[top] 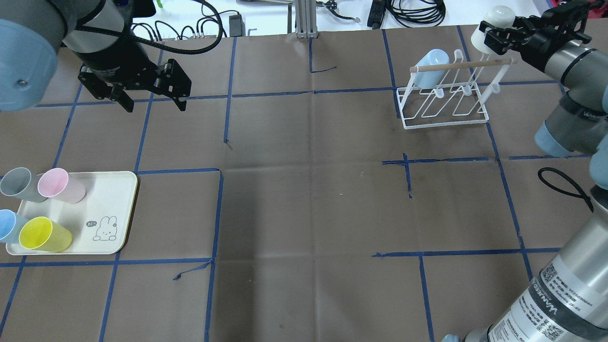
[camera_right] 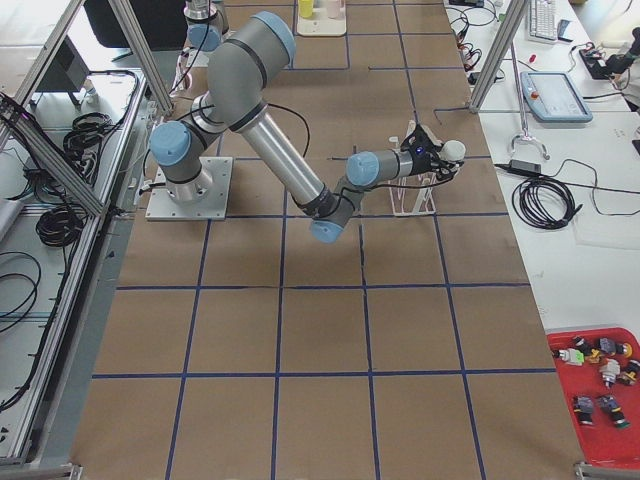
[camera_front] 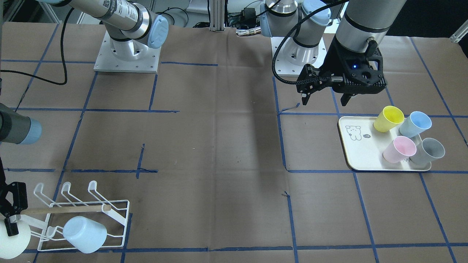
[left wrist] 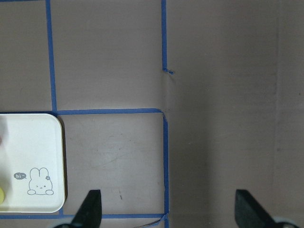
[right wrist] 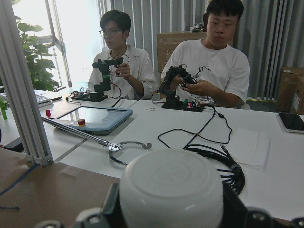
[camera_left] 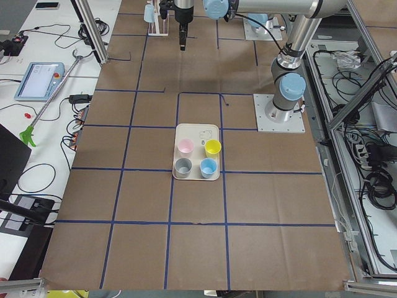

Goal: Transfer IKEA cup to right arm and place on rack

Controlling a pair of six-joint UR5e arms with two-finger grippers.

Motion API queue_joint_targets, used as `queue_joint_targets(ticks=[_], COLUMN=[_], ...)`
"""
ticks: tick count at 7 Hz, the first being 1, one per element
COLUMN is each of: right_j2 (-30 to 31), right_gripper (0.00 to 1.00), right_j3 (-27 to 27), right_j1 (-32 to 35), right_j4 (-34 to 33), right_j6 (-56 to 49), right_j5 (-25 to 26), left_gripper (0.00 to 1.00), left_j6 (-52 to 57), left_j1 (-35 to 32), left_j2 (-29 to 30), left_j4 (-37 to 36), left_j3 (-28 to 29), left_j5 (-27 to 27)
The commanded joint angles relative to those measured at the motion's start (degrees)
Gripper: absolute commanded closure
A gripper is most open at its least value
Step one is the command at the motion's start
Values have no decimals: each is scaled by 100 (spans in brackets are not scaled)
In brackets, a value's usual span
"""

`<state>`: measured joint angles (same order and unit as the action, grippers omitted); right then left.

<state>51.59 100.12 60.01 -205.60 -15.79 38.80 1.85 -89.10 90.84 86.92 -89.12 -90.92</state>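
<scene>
The right gripper (top: 499,32) is clenched on a white cup (top: 496,19), its fingers on either side of the cup's wall. The right wrist view shows the cup's rounded base (right wrist: 171,190) facing away from the gripper. Seen from overhead, the cup is held at the far right of the table (top: 304,199), just beyond the far right corner of the white wire rack (top: 446,124) and close to the end of its wooden dowel handle (top: 460,65). Whether the cup touches a prong cannot be told. A light blue cup (top: 430,66) already hangs mouth down on a prong at the rack's left end.

The left gripper (top: 154,102) hangs over the far left of the table with its jaws spread wide and nothing between them. Nearer on that side lies a cream tray (top: 111,209) with a rabbit drawing. On the tray's left part stand a yellow cup (top: 42,235), a pink cup (top: 59,185), a grey cup (top: 19,183) and a blue cup (top: 7,225), close together.
</scene>
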Motion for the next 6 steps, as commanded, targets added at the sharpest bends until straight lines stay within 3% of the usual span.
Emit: queue_joint_targets(ticks=[1, 5, 6], right_j2=[-35, -106, -106], right_gripper=[67, 65, 52], right_j3=[34, 87, 87], right_j1=[-7, -7, -7], right_j4=[-7, -7, -7], right_j6=[-12, -12, -12], right_j5=[-4, -4, -4], left_gripper=[0, 0, 0], left_j6=[-1, -1, -1], left_j1=[-2, 7, -2], left_j2=[3, 3, 3], left_j4=[9, 18, 18], left_j3=[-9, 0, 0], left_j5=[-5, 4, 12])
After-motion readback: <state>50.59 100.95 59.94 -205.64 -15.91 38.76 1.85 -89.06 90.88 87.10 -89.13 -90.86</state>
